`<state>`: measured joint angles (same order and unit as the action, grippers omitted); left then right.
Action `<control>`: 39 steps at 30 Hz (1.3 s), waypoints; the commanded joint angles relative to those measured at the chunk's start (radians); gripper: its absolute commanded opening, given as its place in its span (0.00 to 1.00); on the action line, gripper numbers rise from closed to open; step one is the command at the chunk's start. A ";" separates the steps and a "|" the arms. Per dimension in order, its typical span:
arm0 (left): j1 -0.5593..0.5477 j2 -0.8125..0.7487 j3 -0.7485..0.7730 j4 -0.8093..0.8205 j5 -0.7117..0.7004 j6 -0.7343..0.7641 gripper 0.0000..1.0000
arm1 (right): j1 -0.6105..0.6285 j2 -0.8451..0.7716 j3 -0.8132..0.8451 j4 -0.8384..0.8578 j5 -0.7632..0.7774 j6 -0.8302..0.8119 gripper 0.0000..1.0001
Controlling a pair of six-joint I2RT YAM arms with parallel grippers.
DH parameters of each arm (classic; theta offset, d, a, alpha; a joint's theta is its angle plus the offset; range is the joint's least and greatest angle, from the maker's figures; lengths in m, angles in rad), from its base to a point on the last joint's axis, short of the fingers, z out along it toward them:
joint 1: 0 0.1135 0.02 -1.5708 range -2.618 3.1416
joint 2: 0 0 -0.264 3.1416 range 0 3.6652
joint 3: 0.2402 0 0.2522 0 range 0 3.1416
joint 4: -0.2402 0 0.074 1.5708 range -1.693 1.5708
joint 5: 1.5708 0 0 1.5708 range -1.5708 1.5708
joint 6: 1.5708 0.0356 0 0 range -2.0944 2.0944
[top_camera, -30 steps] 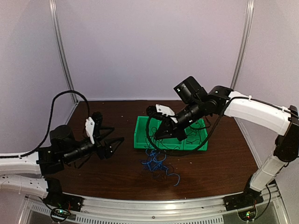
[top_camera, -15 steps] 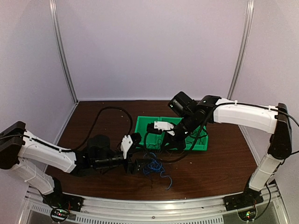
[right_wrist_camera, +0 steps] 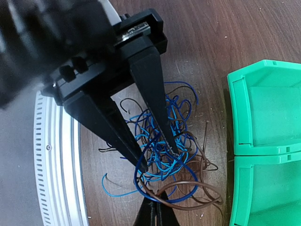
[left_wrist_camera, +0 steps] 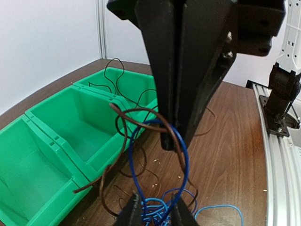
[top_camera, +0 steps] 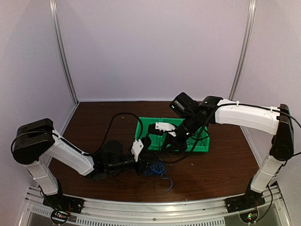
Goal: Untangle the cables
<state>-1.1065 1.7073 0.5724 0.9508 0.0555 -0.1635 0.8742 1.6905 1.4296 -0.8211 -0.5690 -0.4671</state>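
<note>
The cables [top_camera: 157, 169] are a tangle of blue and brown wires on the brown table, just in front of the green bins. In the left wrist view my left gripper [left_wrist_camera: 157, 214] is closing on the dark blue loop lifted above the blue clump [left_wrist_camera: 157, 207]. From the right wrist view the left gripper's fingers [right_wrist_camera: 141, 162] straddle the lifted loop. My right gripper [right_wrist_camera: 154, 207] is shut on a dark blue loop and a brown wire [right_wrist_camera: 188, 190], lifted above the table. That same loop [left_wrist_camera: 183, 146] hangs from the right gripper [left_wrist_camera: 171, 141].
Green bins [top_camera: 141, 129] stand behind the tangle, with thin dark wires lying in them [left_wrist_camera: 117, 75]. Their walls [right_wrist_camera: 263, 113] run close behind the cables. A loose light blue tail [top_camera: 167, 183] trails toward the table's metal front rail [right_wrist_camera: 56, 155].
My left arm swung right, reached the tangle, and its jaws narrowed around the lifted dark blue loop. My right arm dropped from the bins toward the tangle, then held still, staying shut.
</note>
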 commanded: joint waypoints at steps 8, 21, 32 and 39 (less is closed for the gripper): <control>0.008 -0.078 -0.100 0.012 -0.144 0.034 0.00 | -0.082 -0.114 0.081 -0.261 0.030 -0.225 0.00; 0.062 -0.475 -0.327 -0.250 -0.421 -0.034 0.00 | -0.386 -0.185 0.318 -0.305 -0.070 -0.310 0.00; 0.062 -0.509 -0.339 -0.367 -0.437 -0.107 0.00 | -0.458 -0.137 0.672 -0.029 0.014 -0.165 0.00; 0.063 -0.547 -0.341 -0.377 -0.428 -0.106 0.00 | -0.480 -0.153 0.520 0.130 0.073 -0.165 0.00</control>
<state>-1.0496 1.1877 0.2405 0.5560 -0.3634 -0.2562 0.4126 1.5364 2.0666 -0.8043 -0.5488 -0.6540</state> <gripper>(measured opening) 0.015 0.008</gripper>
